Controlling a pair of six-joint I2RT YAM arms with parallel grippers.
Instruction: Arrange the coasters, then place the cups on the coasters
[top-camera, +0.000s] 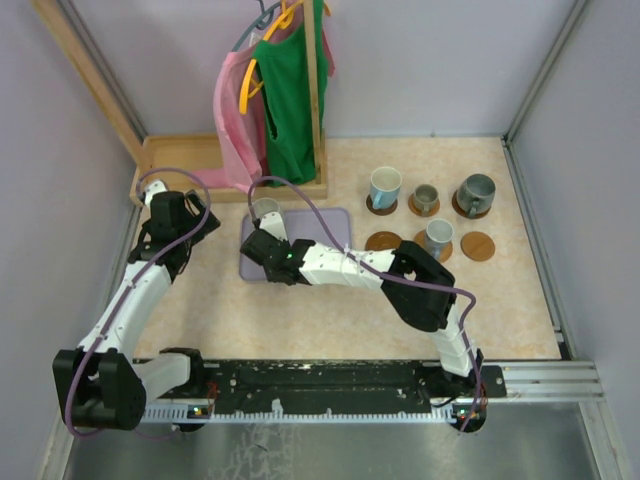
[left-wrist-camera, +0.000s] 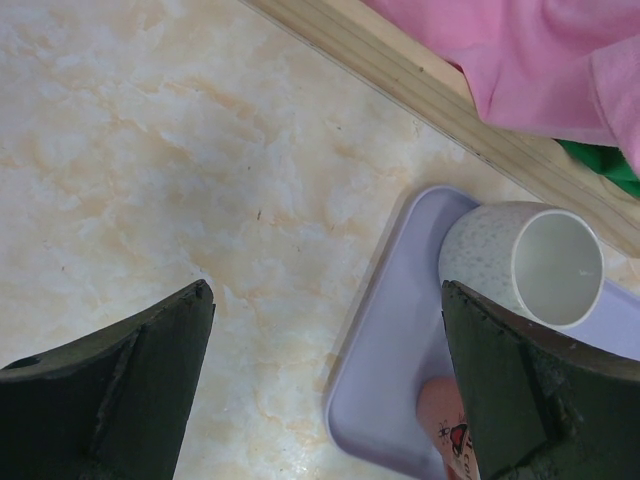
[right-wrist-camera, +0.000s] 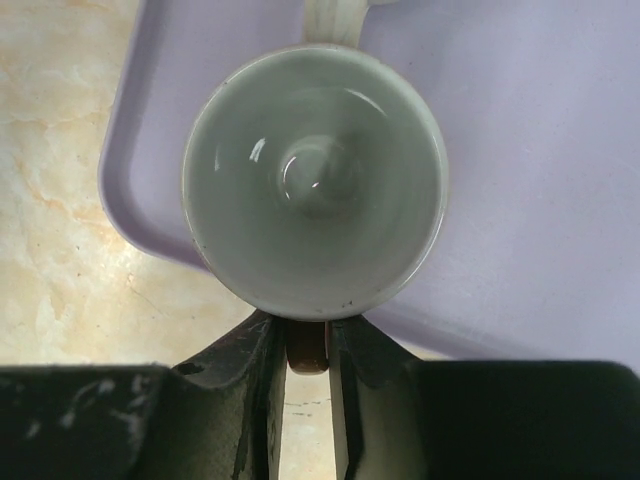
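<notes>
text: none readable | marks: small red and dark print on pinkish item (left-wrist-camera: 438, 408) at lavender tray (left-wrist-camera: 388, 340), too blurred to read

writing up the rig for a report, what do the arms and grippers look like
The left arm and the right arm are white links between chunky black joints, each trailing a looping purple cable. The left gripper and the right gripper have dark wedge-shaped fingers; the right one's show whitish scuffs.

Stretching left arm (top-camera: 130, 290) forward, bending right arm (top-camera: 340, 265) across leftward.
Holding left claw (left-wrist-camera: 325, 300) fingers far apart; pinching right claw (right-wrist-camera: 305, 335) fingers nearly together.
</notes>
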